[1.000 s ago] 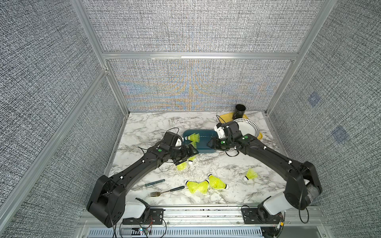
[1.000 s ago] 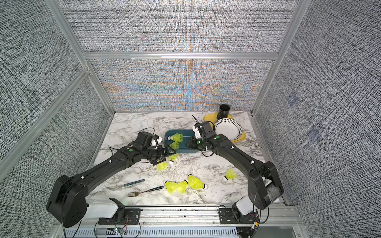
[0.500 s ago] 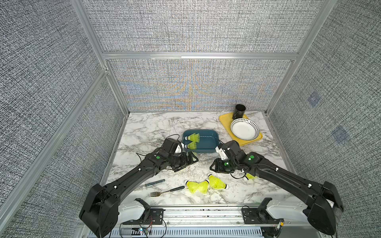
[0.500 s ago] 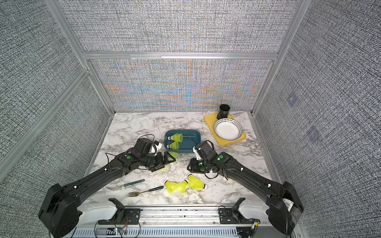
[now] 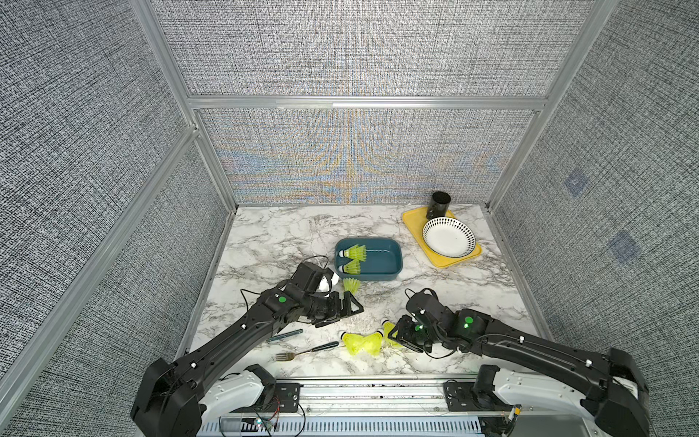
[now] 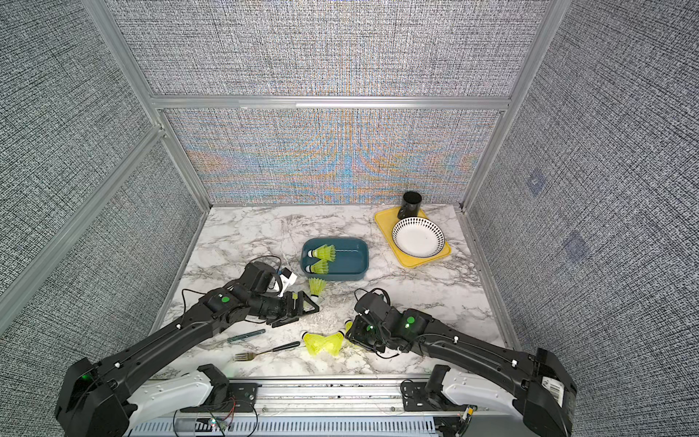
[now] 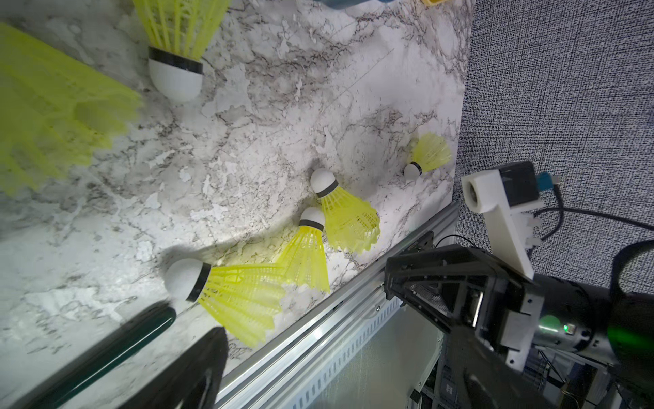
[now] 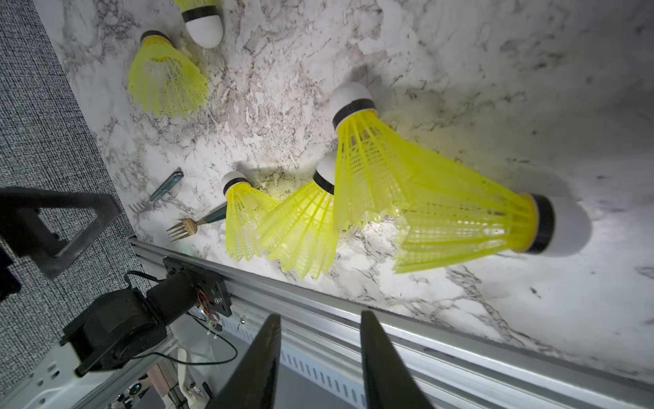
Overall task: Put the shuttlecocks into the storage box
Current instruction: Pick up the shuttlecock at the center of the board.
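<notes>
In both top views the right tool (image 5: pixel 397 336) has swung back from the storage box (image 5: pixel 382 277), which holds two shuttlecocks (image 5: pixel 355 251), to the cluster (image 5: pixel 363 342) at the counter's (image 5: pixel 287 242) front edge, while the left tool (image 5: pixel 342 316) stays spread wide and empty. The left wrist view shows that cluster lying loose. In the right wrist view the fingers (image 8: pixel 254 361) stand part open, gripping nothing, so we judge another pick is beginning.

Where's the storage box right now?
In both top views the storage box sits mid-table, left of the yellow tray, one shuttlecock lying just outside its front-left corner.
</notes>
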Motion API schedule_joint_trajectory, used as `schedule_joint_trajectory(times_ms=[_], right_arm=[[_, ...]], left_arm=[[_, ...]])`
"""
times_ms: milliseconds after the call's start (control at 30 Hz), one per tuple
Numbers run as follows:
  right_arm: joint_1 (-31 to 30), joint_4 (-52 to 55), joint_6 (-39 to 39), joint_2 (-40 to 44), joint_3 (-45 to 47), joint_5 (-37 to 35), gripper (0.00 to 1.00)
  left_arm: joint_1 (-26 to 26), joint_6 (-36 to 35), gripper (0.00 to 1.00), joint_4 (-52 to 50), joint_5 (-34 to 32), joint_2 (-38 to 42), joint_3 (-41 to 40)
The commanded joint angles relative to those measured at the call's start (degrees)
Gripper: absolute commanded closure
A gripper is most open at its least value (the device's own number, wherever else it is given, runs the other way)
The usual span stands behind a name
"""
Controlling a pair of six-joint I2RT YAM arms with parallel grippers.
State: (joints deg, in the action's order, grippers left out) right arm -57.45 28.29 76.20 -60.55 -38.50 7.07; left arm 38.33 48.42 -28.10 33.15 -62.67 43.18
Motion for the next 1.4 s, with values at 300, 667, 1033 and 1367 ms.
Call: schedule_joint_trajectory(times_ms=[300, 667, 1033, 1367], right_arm=[[-1.26, -8.68, 13.02, -4.2, 2.33, -9.88, 0.63], [0.48, -13.2, 10.77, -10.34, 2.39, -9.64, 0.77], [4.43, -13.95, 5.15, -13.88, 0.32, -7.99, 1.0], [5.89, -12.91, -1.69, -15.82, -5.53, -6.99, 1.0]], left_arm=[[0.17, -1.37, 0.0, -1.87, 1.04, 4.96, -2.7], [0.24, -1.13, 0.0, -1.85, 0.96, 4.69, -2.22], [0.26, -1.49, 0.0, -1.14, 0.71, 2.95, -1.33], [0.25, -1.38, 0.0, 0.12, -0.63, 1.72, -0.64]])
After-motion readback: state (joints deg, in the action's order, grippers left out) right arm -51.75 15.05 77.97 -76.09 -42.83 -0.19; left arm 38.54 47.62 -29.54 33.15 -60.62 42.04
